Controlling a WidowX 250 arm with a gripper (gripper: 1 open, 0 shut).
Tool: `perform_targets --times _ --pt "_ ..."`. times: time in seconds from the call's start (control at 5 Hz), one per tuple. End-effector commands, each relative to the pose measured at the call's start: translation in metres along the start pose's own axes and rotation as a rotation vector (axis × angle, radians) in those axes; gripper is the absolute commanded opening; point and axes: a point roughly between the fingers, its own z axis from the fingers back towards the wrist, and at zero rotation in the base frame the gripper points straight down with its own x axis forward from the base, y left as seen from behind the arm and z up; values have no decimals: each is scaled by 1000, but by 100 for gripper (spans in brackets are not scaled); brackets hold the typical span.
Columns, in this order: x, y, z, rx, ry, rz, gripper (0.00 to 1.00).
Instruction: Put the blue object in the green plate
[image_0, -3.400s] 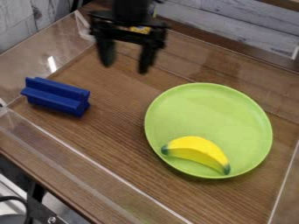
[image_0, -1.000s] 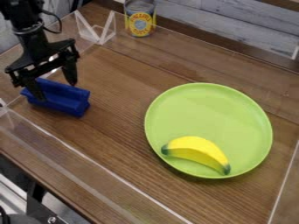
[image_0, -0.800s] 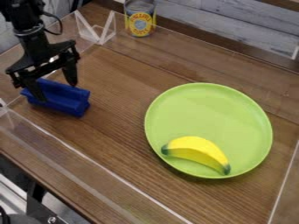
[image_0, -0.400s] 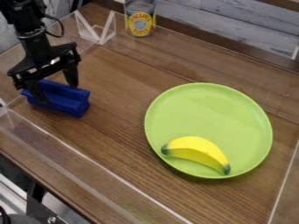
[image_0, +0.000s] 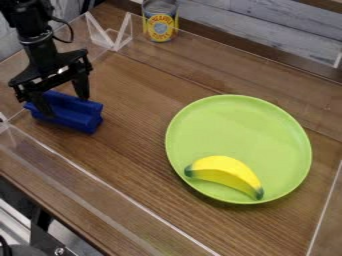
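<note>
The blue object (image_0: 70, 113), a deep blue ridged block, lies on the wooden table at the left. My black gripper (image_0: 51, 88) hangs straight down over the block's middle, open, with one finger (image_0: 24, 92) on the left and the other finger (image_0: 82, 80) on the right, straddling that part. Nothing is gripped. The green plate (image_0: 254, 125), round and lime-green, sits at the right, well apart from the block.
A yellow banana (image_0: 226, 175) lies in the plate's near part. A yellow can (image_0: 160, 22) and a clear stand (image_0: 110, 32) are at the back. Transparent walls (image_0: 27, 150) border the table's left and front edges.
Since the oldest frame the gripper moved from the back centre over to the blue block at the left. Over the last second nothing has visibly moved.
</note>
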Motion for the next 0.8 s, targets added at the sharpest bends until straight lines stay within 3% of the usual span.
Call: perform_targets --times 0.0,0.6 --pt "6 -6 3 -18 -30 -6 0" --pt "-8 -32 39 -53 3 -92 0"
